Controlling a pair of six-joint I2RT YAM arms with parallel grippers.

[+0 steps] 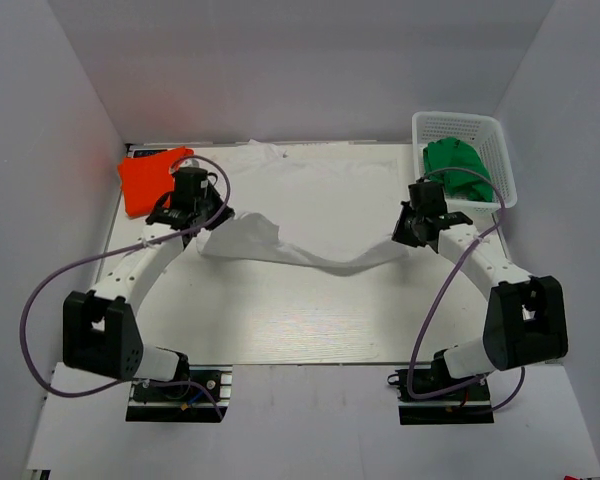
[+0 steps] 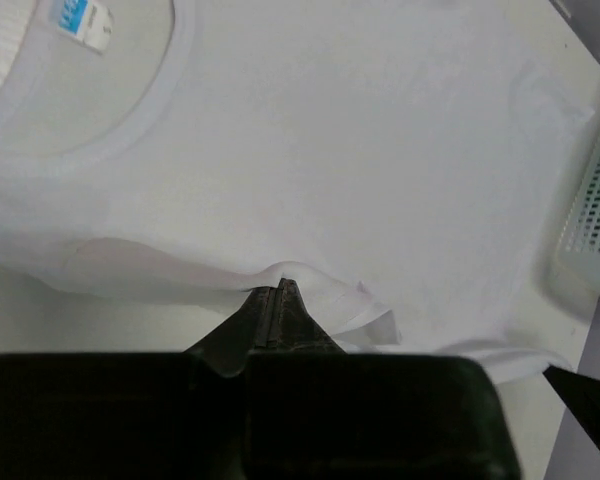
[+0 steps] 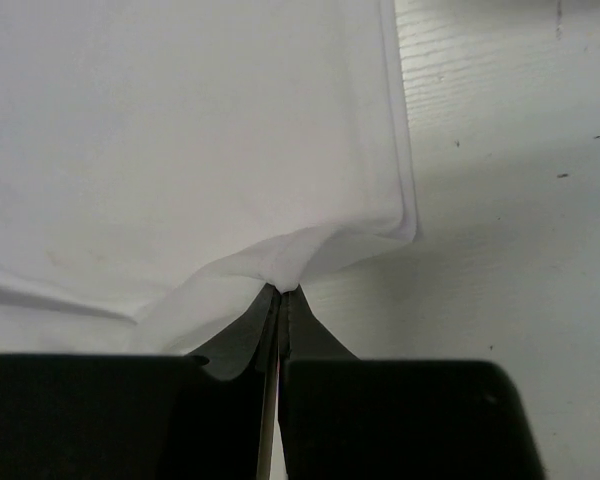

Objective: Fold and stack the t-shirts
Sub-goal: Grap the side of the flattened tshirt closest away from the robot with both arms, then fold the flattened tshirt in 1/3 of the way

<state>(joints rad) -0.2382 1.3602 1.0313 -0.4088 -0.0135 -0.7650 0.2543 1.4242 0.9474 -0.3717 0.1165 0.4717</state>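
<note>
The white t-shirt (image 1: 310, 190) lies spread on the table, its near edge lifted into a sagging band between both grippers. My left gripper (image 1: 208, 215) is shut on the cloth at the left; in the left wrist view (image 2: 278, 287) the shirt's collar and blue label (image 2: 83, 20) show above it. My right gripper (image 1: 408, 228) is shut on the hem at the right; the right wrist view (image 3: 280, 290) shows the white cloth (image 3: 180, 130) bunched at the fingertips. The orange t-shirt (image 1: 148, 178) lies folded at the far left. The green t-shirt (image 1: 457, 168) sits in the basket.
A white lattice basket (image 1: 500, 150) stands at the far right corner; its wall shows in the left wrist view (image 2: 592, 210). White walls enclose the table on three sides. The wooden tabletop (image 1: 310, 320) lies in front of the shirt.
</note>
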